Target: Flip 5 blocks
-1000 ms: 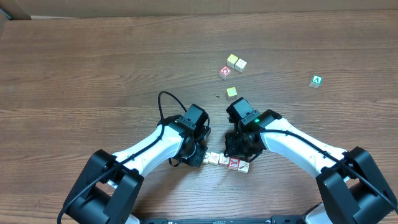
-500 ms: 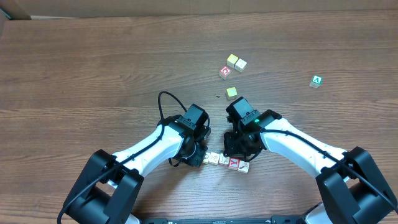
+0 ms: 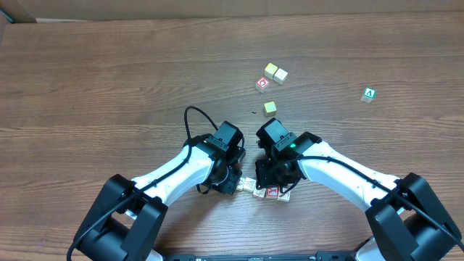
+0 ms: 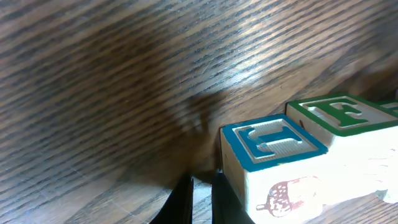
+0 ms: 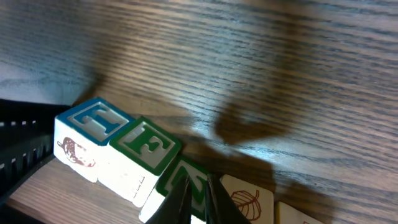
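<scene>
Blocks line up on the counter; left hand, closed tight and empty, sits beside the blue-lettered end block; right hand, also closed, over a green-lettered block.

A brown wood-grain table fills the overhead view. In the upper part, right of centre, a yellow cube touches a paler yellow cube at its lower right. A third yellow cube lies alone below that pair, nearer the middle of the frame. A tiny dark speck sits just to its left. Well apart from these, towards the right edge, a green cube shows a white letter A on its top face.
</scene>
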